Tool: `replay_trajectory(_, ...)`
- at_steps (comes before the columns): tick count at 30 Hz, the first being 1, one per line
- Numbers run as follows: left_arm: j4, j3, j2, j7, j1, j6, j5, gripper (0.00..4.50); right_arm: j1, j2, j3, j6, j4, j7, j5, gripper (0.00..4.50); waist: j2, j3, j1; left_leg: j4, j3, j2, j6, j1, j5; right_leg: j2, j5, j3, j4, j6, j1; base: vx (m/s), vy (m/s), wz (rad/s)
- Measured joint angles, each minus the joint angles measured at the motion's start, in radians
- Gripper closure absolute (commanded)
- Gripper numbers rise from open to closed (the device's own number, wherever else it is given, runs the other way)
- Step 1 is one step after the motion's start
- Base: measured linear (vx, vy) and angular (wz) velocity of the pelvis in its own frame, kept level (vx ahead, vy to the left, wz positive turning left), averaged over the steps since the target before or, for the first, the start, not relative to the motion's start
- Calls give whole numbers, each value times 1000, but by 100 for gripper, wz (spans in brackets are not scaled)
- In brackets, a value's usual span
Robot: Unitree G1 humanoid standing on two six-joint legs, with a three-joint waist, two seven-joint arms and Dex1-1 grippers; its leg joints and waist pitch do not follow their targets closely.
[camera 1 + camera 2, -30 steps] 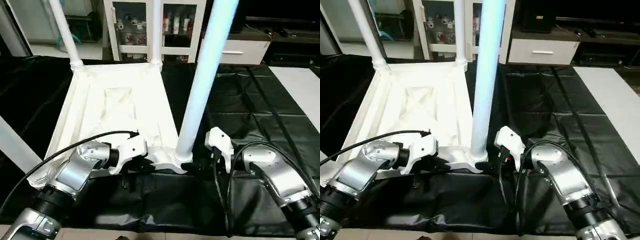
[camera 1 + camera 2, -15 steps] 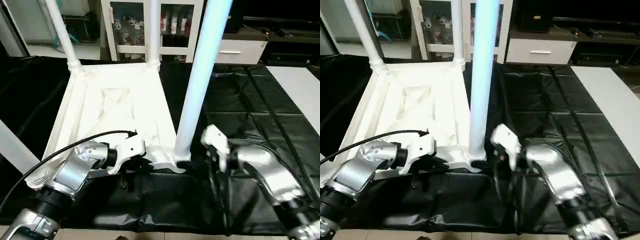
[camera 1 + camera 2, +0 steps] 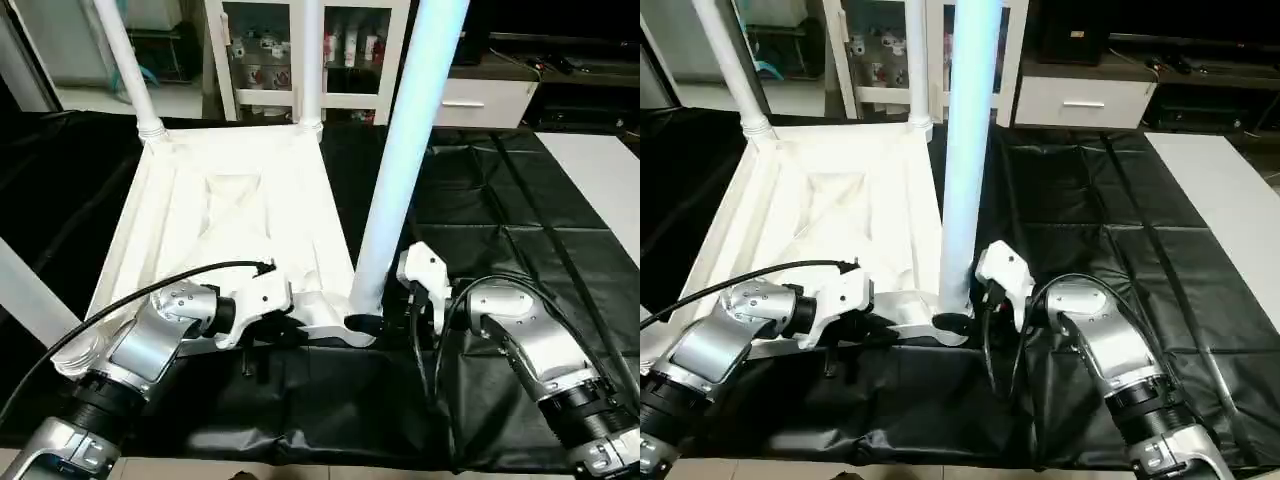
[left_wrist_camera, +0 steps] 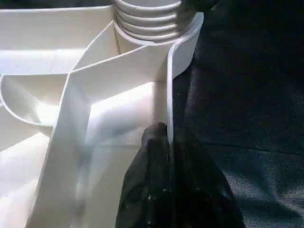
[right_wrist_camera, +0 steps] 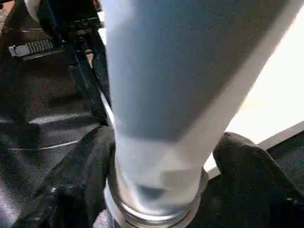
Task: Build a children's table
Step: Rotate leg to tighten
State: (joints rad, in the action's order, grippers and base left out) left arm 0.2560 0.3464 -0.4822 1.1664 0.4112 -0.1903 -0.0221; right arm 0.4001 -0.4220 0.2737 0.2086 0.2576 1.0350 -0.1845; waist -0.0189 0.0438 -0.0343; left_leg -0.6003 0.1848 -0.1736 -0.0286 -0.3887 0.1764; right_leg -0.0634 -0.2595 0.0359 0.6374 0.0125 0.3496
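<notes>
Both forearms are rounded silver metal ending in ribbed black collars near the elbows. Behind the left gripper (image 3: 300,325) sits a white plastic wrist housing, a thin black cable arching into its top. Behind the right gripper (image 3: 372,322) is a matching white block, black cables looping beside it. The fingers (image 4: 156,190) are matte black, softly rounded.

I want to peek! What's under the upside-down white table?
A black sheet lies under the tabletop and spreads out around it. What is beneath the tabletop's middle is covered, so I can't tell.
</notes>
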Motion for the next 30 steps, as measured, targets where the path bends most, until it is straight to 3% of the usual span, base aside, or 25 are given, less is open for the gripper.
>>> replay_trajectory(8,7,1,1,5,4,0,0,450,4,-4,7,-6,0,21,3,180,0,0,0,0,0,0,0,0,0,0,0,0,0,0,0,0,0,0)
replay_trajectory(14,17,1,1,7,10,0,0,450,5,-4,8,-17,0,19,8,201,0,0,0,0,0,0,0,0,0,0,0,0,0,0,0,0,0,0)
replay_trajectory(15,17,1,1,7,10,0,0,450,5,-2,8,-19,1,17,9,150,0,0,1,0,0,0,0,0,0,0,0,0,0,0,0,0,0,0)
replay_trajectory(18,19,0,1,6,11,1,0,450,12,7,6,5,9,9,5,134,0,0,1,0,0,0,-1,1,0,0,0,0,1,0,0,0,0,0)
replay_trajectory(20,20,1,1,7,11,1,-1,450,20,8,6,26,15,11,-1,95,0,0,0,0,0,0,-1,0,0,0,0,0,0,0,0,0,0,0)
replay_trajectory(23,20,1,1,10,12,3,-1,450,20,8,1,48,12,10,-8,85,0,0,-1,1,0,0,-1,0,0,0,0,0,0,0,0,0,0,0)
replay_trajectory(24,19,2,1,11,12,3,-1,450,20,8,-2,59,4,10,-14,61,-1,0,-2,1,0,0,-1,0,0,0,0,0,0,0,0,0,0,0)
replay_trajectory(30,24,3,2,14,15,6,-1,450,15,-17,-6,71,-26,12,-5,61,-1,0,-3,2,0,0,-1,0,0,0,0,0,-1,0,0,0,0,0)
